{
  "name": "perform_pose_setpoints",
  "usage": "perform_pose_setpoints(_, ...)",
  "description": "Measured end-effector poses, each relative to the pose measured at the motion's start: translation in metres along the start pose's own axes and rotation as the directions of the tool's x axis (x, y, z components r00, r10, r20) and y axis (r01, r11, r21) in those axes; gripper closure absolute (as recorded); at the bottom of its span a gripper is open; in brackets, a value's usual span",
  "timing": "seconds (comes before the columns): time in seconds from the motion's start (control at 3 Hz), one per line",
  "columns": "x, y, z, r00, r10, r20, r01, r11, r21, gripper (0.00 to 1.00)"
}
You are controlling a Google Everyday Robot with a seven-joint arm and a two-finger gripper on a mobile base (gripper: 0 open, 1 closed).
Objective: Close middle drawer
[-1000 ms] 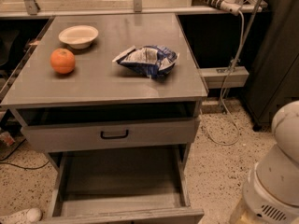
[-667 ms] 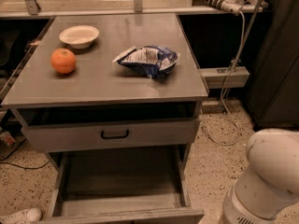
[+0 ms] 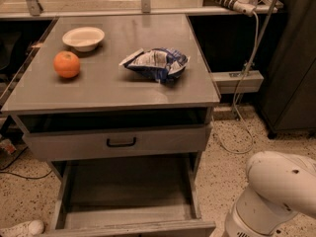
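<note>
The middle drawer is pulled far out of the grey cabinet. Its inside is bare, and its front rim lies at the frame's lower edge with the handle out of view. Above it, the taller-fronted drawer with a black loop handle stands slightly open. A white arm segment fills the lower right, right of the open drawer. The gripper is out of view.
On the cabinet top lie an orange, a white bowl and a crumpled blue chip bag. A cable hangs at the right over speckled floor. A dark cabinet stands far right.
The white arm segment has moved left and further into the lower right of the view. The drawers and the things on top have not moved.
</note>
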State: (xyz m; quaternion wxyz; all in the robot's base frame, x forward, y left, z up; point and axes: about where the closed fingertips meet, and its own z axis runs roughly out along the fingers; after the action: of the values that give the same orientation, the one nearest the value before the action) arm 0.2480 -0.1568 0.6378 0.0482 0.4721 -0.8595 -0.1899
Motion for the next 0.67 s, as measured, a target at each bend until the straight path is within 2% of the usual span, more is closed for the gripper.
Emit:
perform_pose_setpoints(0.33,-0.002,-0.009,0.024,0.999,0.026,0.022,-0.026,0.9995,0.016,1.0)
perform_pose_setpoints(0.67,-0.013,-0.037,0.062,0.995,0.073,0.075,-0.075,0.9971,0.017,1.0)
